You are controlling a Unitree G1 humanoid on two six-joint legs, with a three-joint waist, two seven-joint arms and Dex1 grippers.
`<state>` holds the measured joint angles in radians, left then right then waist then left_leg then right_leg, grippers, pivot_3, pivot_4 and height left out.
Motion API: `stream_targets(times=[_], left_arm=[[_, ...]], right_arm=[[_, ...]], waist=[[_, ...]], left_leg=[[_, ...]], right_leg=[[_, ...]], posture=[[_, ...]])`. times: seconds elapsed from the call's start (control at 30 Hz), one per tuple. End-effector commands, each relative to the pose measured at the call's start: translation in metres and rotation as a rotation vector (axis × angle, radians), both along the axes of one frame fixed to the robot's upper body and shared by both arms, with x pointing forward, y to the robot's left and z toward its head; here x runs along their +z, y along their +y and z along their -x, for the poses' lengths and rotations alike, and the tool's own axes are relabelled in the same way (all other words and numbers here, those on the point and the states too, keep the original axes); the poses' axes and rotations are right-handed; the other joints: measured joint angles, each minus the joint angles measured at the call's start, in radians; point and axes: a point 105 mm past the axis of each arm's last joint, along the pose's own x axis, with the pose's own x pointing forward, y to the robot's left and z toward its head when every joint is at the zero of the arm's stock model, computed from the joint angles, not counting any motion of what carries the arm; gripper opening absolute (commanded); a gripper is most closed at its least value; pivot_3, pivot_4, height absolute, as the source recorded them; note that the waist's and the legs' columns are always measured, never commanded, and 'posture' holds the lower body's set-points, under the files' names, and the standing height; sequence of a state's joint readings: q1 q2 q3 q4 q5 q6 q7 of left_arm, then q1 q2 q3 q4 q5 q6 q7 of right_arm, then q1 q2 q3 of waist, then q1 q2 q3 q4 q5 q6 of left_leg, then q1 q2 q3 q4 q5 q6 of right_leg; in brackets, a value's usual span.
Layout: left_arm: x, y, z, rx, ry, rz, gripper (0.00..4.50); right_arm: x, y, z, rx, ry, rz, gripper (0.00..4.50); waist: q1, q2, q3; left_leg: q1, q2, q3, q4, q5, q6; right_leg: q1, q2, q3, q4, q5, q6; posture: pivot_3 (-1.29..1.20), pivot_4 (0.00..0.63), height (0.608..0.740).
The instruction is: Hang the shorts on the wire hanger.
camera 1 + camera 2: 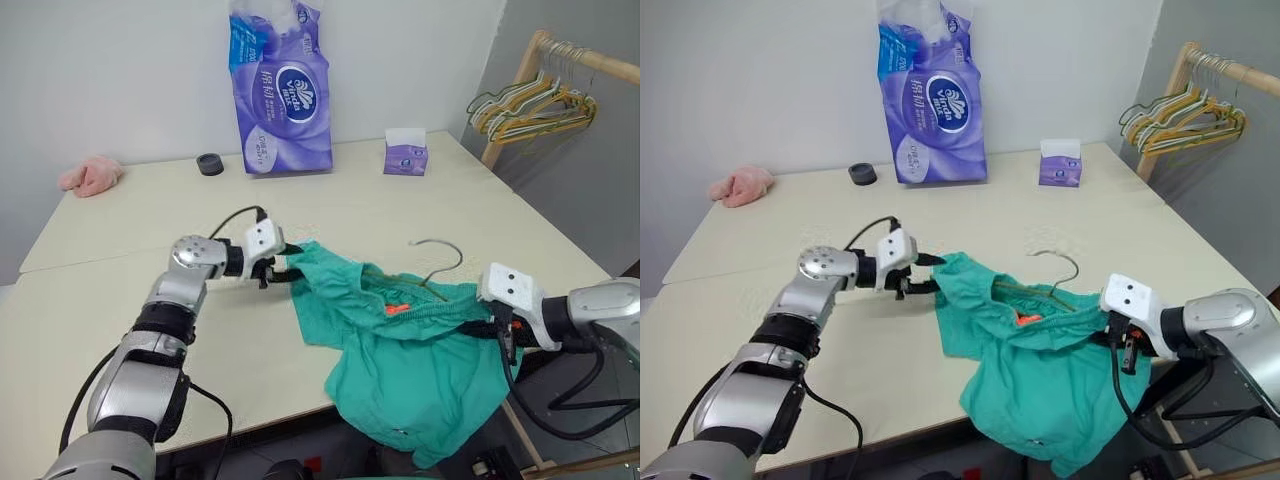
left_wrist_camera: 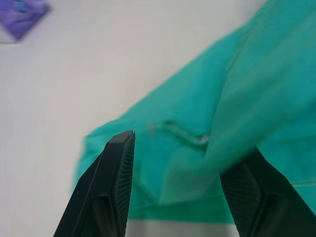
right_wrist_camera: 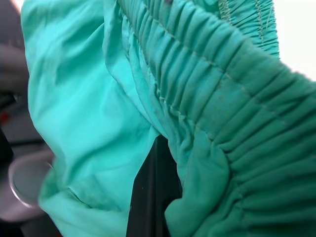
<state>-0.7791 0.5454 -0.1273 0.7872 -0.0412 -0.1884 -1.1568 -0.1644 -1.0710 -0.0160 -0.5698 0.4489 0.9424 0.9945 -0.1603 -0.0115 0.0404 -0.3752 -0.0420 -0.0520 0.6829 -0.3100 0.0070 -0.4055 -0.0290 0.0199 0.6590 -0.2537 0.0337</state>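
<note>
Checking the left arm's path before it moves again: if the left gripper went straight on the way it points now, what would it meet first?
Most likely the shorts: the left gripper points at their near edge with open jaws, teal fabric just ahead between them. Depth is hard to judge.

The shorts (image 1: 420, 370) are soft matt teal cloth with a gathered, ribbed waistband. The hanger (image 1: 440, 262) is thin wire. The table (image 1: 120, 290) is smooth, matt cream. The tissue pack (image 1: 280, 90) is glossy plastic.
</note>
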Motion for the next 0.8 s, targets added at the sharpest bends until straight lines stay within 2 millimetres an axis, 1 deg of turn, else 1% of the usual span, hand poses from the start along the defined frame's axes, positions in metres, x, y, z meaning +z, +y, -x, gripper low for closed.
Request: stream_targets(times=[0.03, 0.1, 0.2, 0.27, 0.37, 0.47, 0.57, 0.67, 0.77, 0.8], left_arm=[[0.038, -0.003, -0.008, 0.028, -0.068, 0.119, 2.61], [0.044, -0.016, 0.002, -0.016, -0.021, 0.189, 2.61], [0.047, -0.047, 0.027, -0.127, 0.037, 0.237, 2.61], [0.051, -0.064, 0.044, -0.197, 0.081, 0.269, 2.61], [0.062, -0.088, 0.071, -0.347, 0.136, 0.31, 2.61], [0.068, -0.098, 0.087, -0.461, 0.186, 0.31, 2.61], [0.064, -0.106, 0.096, -0.538, 0.187, 0.257, 2.61], [0.059, -0.117, 0.101, -0.592, 0.172, 0.223, 2.61], [0.061, -0.136, 0.105, -0.647, 0.15, 0.231, 2.61], [0.063, -0.144, 0.106, -0.663, 0.139, 0.235, 2.61]], right_arm=[[0.003, -0.011, 0.0, -0.141, 0.023, -0.064, 0.0], [-0.004, -0.017, 0.006, -0.241, 0.078, -0.107, 0.0], [-0.012, -0.025, 0.016, -0.382, 0.133, -0.147, 0.0], [-0.012, -0.027, 0.02, -0.455, 0.149, -0.174, 0.0], [-0.006, -0.032, 0.024, -0.567, 0.143, -0.233, 0.0], [-0.001, -0.039, 0.029, -0.644, 0.104, -0.262, 0.0], [0.001, -0.049, 0.033, -0.721, 0.067, -0.296, 0.0], [0.005, -0.067, 0.033, -0.836, 0.018, -0.32, 0.0], [0.016, -0.099, 0.033, -1.001, -0.058, -0.338, 0.0], [0.023, -0.114, 0.034, -1.057, -0.081, -0.335, 0.0]], waist=[[0.006, 0.0, 0.0], [0.012, 0.0, 0.0], [0.017, 0.0, 0.0], [0.016, 0.0, 0.0], [0.015, 0.001, 0.0], [0.011, 0.004, 0.0], [0.006, 0.005, 0.001], [-0.011, 0.008, 0.005], [-0.021, 0.012, 0.013], [-0.024, 0.013, 0.015]], left_leg=[[0.0, 0.0, 0.0, 0.0, 0.0, 0.0], [0.0, 0.0, 0.0, 0.0, 0.0, 0.0], [0.0, 0.0, 0.0, 0.0, 0.0, 0.0], [0.0, 0.0, 0.0, 0.0, 0.0, 0.0], [0.0, 0.0, 0.0, 0.0, 0.0, 0.0], [0.001, 0.0, 0.001, 0.0, 0.0, 0.0], [0.001, -0.001, 0.001, 0.0, 0.0, 0.0], [0.001, -0.001, 0.001, 0.0, 0.0, 0.0], [0.001, -0.001, 0.002, 0.0, 0.0, 0.001], [0.001, -0.001, 0.003, 0.0, -0.001, 0.002]], right_leg=[[0.0, 0.0, 0.0, 0.0, 0.0, 0.0], [0.0, -0.001, 0.0, 0.0, 0.0, 0.0], [0.0, -0.001, 0.0, 0.001, 0.0, 0.0], [0.0, -0.001, 0.001, 0.001, 0.0, 0.0], [0.0, -0.001, 0.001, 0.003, 0.0, 0.0], [0.0, -0.001, 0.001, 0.002, 0.0, 0.0], [0.001, 0.0, 0.001, 0.002, 0.0, 0.0], [0.001, 0.001, 0.001, 0.002, 0.0, 0.0], [0.002, 0.001, 0.003, 0.001, -0.001, 0.001], [0.003, 0.001, 0.003, 0.001, -0.001, 0.001]], posture=[[-0.27, 0.029, 0.74], [-0.27, 0.035, 0.74], [-0.29, 0.04, 0.74], [-0.3, 0.046, 0.74], [-0.33, 0.056, 0.74], [-0.35, 0.064, 0.74], [-0.38, 0.075, 0.74], [-0.41, 0.093, 0.74], [-0.43, 0.109, 0.74], [-0.44, 0.117, 0.74]])
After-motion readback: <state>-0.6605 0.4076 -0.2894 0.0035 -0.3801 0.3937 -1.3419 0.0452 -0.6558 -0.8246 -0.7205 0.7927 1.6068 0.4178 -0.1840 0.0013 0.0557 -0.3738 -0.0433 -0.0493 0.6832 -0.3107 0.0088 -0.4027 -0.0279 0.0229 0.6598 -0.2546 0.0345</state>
